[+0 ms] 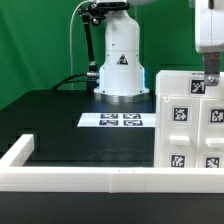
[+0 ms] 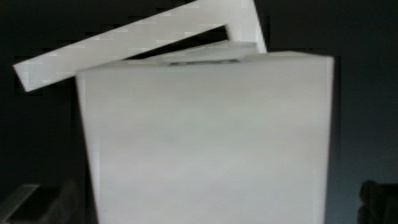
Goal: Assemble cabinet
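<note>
The cabinet [image 1: 192,120] stands on the black bench [image 1: 60,120] at the exterior view's right, just behind the low white rail [image 1: 90,178], with several square tags on its white front faces. In the wrist view the cabinet [image 2: 210,140] fills most of the picture as a plain white block, and a corner of the low white rail [image 2: 134,50] lies beyond its far edge. The tool [image 1: 211,82] comes down onto the top of the cabinet; it is fully open and holds nothing. The marker board [image 1: 118,121] lies flat near the arm's white base [image 1: 121,62], apart from the cabinet.
</note>
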### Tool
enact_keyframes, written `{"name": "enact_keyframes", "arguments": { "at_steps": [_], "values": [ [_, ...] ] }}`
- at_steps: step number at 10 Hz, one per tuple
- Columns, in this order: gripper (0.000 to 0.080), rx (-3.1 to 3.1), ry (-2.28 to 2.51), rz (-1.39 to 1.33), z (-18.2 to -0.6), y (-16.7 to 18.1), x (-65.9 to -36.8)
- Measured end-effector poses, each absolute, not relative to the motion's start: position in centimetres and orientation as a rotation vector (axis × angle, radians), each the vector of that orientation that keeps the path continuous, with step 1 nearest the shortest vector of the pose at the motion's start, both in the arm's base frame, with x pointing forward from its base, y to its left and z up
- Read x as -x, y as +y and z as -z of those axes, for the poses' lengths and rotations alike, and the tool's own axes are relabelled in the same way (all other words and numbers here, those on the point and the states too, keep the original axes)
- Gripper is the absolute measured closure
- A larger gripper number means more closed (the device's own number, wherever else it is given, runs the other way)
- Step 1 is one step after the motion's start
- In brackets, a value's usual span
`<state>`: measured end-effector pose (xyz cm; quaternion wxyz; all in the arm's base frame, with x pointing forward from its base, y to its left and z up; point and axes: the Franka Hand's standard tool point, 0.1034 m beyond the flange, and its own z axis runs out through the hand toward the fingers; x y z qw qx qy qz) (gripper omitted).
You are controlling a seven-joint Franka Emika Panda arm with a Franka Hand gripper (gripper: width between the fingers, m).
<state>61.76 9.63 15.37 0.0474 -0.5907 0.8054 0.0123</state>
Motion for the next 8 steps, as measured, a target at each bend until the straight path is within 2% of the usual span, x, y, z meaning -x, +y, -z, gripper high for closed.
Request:
{"name": "enact_keyframes", "arguments": {
  "at_steps": [8],
  "values": [
    [0.0002,1.811,2.451,-0.039,-15.29,9.74,-61.72]
  ]
}}
